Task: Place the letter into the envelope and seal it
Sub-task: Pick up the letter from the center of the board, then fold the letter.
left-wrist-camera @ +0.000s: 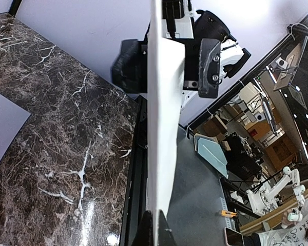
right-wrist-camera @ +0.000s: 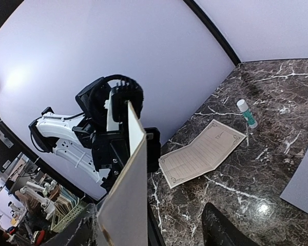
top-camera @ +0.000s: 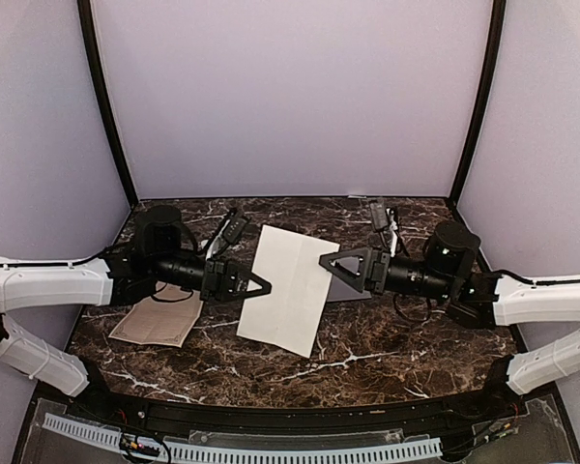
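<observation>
- Black fingertips of the left gripper (left-wrist-camera: pixel 154 230) are sitting at the bottom centre of the left wrist view, pinching shut on the near edge of the pale sheet (left-wrist-camera: pixel 164 128).
- Sheet is running edge-on up that frame: thin, smooth, stiff-looking. From above it is hanging at frame centre as a slanted rectangle, lifted off the table (top-camera: pixel 387 362).
- Right gripper (top-camera: pixel 325 261) is standing open. Its blocky black fingers (right-wrist-camera: pixel 223 230) are flanking the sheet's opposite edge, with a gap showing on either side.
- Envelope (right-wrist-camera: pixel 304 178) is lying flat on the table at the lower right of the right wrist view. It is matte grey-lavender with straight edges. From above, the sheet and the right arm are covering most of it.
- Table is showing glossy dark-brown marble with white veins.
- Tan sheet (top-camera: pixel 155 324), with an ornate border, ruled lines and a centre crease, is lying at lower left from above, partly under the left arm.
- Small white tube (right-wrist-camera: pixel 245 111) with a green band is lying just beyond the tan sheet.
- Plain lavender walls (top-camera: pixel 290 97) are closing in three sides.
</observation>
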Controlling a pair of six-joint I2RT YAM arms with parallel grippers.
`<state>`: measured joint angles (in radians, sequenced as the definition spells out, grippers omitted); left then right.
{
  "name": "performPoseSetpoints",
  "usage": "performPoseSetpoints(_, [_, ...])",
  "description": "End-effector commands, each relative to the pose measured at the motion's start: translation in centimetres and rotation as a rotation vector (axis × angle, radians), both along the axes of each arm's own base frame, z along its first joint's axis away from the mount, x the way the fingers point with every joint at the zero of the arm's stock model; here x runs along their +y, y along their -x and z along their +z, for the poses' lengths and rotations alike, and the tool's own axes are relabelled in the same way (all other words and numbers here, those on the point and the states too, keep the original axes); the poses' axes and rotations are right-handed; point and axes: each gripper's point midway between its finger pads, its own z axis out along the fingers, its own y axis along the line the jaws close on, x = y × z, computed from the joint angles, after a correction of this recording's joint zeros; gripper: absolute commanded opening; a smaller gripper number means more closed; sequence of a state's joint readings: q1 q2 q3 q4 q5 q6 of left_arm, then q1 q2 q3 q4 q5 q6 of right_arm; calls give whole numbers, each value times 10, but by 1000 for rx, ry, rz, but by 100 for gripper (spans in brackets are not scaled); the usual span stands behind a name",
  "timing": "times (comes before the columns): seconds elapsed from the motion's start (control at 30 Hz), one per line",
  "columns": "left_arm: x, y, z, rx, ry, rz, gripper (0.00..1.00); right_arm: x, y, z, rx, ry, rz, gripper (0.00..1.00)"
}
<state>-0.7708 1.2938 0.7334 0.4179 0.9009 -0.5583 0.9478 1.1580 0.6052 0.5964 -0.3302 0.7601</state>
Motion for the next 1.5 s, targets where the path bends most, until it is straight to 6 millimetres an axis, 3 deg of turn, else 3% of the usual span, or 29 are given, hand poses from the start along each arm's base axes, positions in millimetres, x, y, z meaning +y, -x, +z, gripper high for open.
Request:
performPoseSetpoints(0.0, [6,8,16,-193,-28,-40,0,-30,-23,23,-38,0,-106,83])
performPoseSetpoints(0.17, [5,20,-5,-327,-165,-134,0,-46,-51,9,-8,194,-176,91])
performPoseSetpoints(0.33, [-5,31,3,-407,-161,-201,0,-41,-61,-12,47,342,-139,91])
performPoseSetpoints(0.47, [-11,35,11,-430,-140,-217,0,-21,-41,-22,65,361,48,89])
performPoseSetpoints(0.67, [-14,34,9,-440,-172,-225,0,13,8,-20,57,315,324,89])
performPoseSetpoints(0.93, [-15,33,8,-440,-184,-234,0,35,45,-19,60,259,487,89])
performPoseSetpoints(1.07, [-15,34,8,-437,-187,-238,0,37,50,-17,59,246,510,90])
performPoseSetpoints(1.47, [-22,48,3,-415,-208,-311,0,45,35,-6,35,247,439,91])
